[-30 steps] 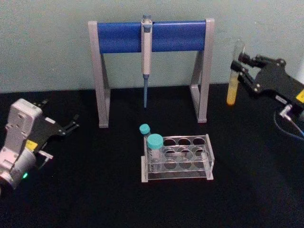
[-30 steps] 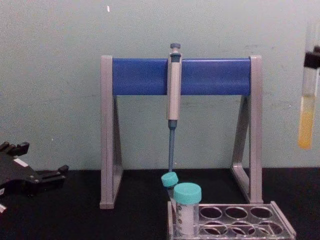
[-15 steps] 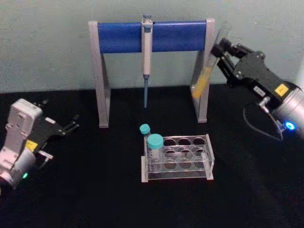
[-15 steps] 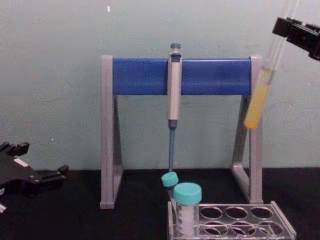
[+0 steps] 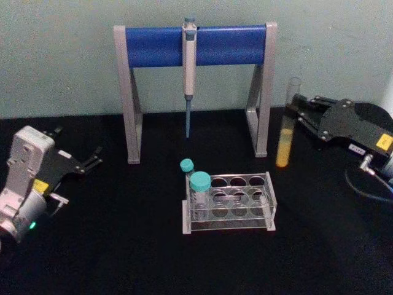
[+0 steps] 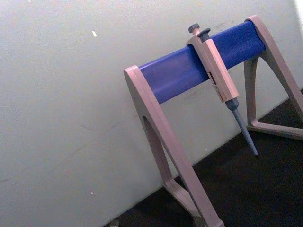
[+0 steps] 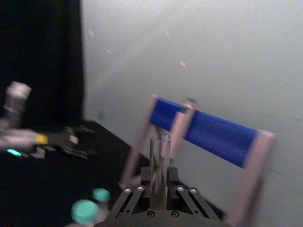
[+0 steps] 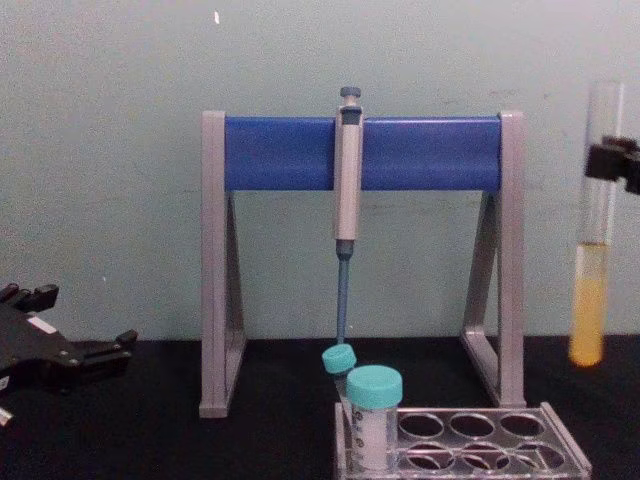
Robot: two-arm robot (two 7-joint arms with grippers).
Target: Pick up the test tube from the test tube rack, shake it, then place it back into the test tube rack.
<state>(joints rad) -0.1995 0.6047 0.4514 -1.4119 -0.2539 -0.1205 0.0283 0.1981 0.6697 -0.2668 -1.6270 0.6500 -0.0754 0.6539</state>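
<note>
Glass and amber liquid hang upright in mid-air: the test tube (image 5: 286, 126) is out of the test tube rack (image 5: 227, 225), held to the rack's right and farther back, just beside the right leg of the pipette stand (image 5: 195, 46). The right tool (image 5: 295, 112) pinches its upper, empty part, apparently from both sides, though the wrist view is blurred. The step looks to be the shake or its close. Next, the tube would need carrying left and nearer, kept vertical over a free hole, then lowered. The left tool (image 5: 78, 147) sits parked at the left of the desk (image 5: 123, 246), fingers spread, holding nothing.
</note>
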